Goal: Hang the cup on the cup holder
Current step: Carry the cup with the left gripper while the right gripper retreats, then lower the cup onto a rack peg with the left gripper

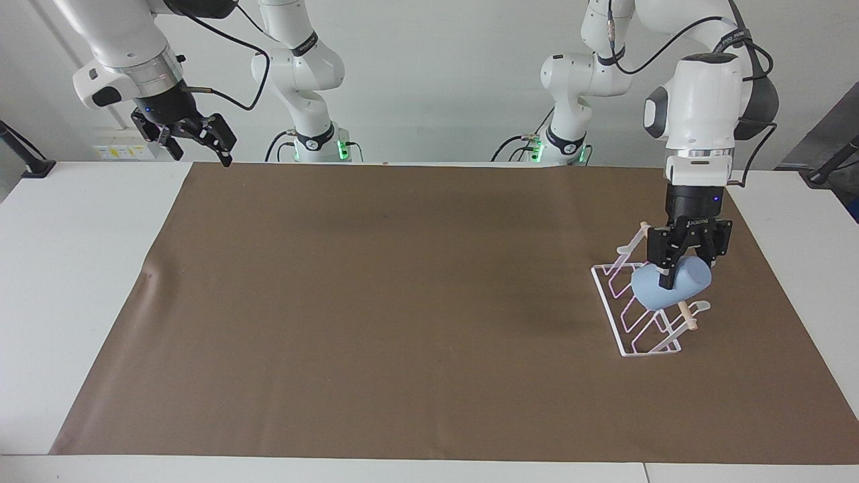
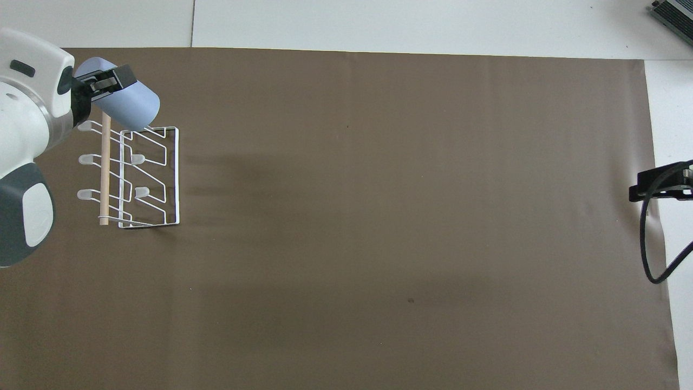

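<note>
Left hand (image 1: 671, 276) clamped on light blue cup (image 1: 671, 288), held sideways over the cup holder (image 1: 637, 315), mouth toward the slanted prongs. Right hand (image 1: 194, 144) open, waiting at counter's other end.

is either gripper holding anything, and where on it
The left gripper is shut on the cup, gripping its body around the middle, over the cup holder. The right gripper is open and holds nothing.

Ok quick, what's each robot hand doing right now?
Left gripper: shut on the blue cup, tilted over the cup holder.
Right gripper: open, holding nothing, waiting up over the table's edge.
</note>
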Tool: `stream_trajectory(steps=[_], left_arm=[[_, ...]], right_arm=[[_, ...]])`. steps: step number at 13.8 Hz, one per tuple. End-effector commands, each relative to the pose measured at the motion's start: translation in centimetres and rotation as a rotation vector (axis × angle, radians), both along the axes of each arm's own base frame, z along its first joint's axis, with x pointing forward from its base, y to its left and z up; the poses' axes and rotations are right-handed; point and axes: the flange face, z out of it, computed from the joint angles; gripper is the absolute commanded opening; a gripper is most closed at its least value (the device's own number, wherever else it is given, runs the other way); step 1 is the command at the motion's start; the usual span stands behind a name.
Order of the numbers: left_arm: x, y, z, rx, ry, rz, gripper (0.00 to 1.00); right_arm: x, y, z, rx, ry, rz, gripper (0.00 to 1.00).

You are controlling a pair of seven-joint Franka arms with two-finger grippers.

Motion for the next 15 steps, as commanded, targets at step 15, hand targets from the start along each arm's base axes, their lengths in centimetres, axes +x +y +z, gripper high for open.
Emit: stream_trajectory(steps=[15], left_arm=[[-1.3,2.8,-6.3,0.056,-0.025,-0.028,0.0]], right_arm=[[-1.0,-0.3,-0.1,-0.004,0.001,0.018,1.0]])
